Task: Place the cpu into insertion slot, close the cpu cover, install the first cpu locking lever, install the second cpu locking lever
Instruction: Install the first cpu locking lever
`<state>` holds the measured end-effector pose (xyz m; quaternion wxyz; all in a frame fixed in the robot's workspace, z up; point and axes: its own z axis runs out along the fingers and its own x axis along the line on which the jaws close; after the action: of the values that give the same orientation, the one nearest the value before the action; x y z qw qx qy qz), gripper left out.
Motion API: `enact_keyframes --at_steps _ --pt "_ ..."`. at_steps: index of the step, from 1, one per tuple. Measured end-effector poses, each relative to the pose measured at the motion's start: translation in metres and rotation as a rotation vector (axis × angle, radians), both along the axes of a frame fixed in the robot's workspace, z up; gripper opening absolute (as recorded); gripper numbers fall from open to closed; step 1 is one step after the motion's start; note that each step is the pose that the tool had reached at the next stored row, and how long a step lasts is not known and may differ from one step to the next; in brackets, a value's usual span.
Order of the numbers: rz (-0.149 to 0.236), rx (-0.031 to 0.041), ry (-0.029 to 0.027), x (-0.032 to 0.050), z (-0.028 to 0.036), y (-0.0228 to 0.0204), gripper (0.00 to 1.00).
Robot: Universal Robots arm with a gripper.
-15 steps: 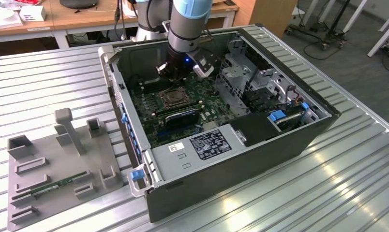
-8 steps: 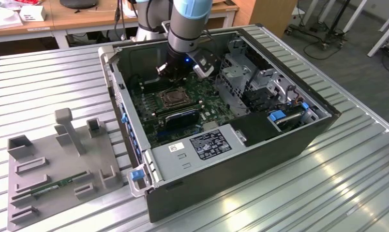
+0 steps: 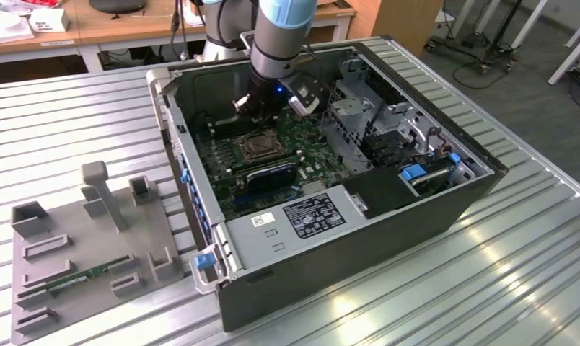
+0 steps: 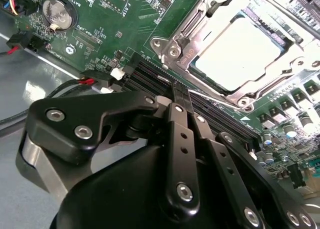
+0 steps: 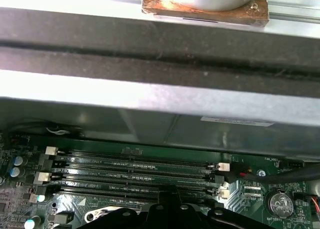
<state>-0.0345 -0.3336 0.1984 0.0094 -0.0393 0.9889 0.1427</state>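
Room: lab; ribbed metal desk (image 3: 521,245) carries an open computer case (image 3: 367,245).
Exterior view: gripper (image 3: 264,115) inside the case, near the insertion slot (image 3: 256,147).
Second wrist view: cpu (image 4: 240,51) seated, cpu cover (image 4: 295,54) seemingly down; gripper closed, empty.
First wrist view: memory slots (image 5: 135,176) near the gripper.
Step, I judge: locking levers; needs precise tip placement.

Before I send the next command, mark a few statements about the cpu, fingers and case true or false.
The cpu sits in the insertion slot. True.
The fingers grip the cpu. False: they are shut on nothing, over the memory slots beside the insertion slot.
A green memory stick lies on the grey fixture outside the case. True.
The case is closed up. False: its side is open, motherboard exposed.
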Motion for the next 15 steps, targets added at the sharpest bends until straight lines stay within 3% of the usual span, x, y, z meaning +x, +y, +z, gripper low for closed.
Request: enact_keyframes --at_steps 15 --pt "0.005 -0.0002 -0.0001 0.0027 -0.0026 0.0001 0.11"
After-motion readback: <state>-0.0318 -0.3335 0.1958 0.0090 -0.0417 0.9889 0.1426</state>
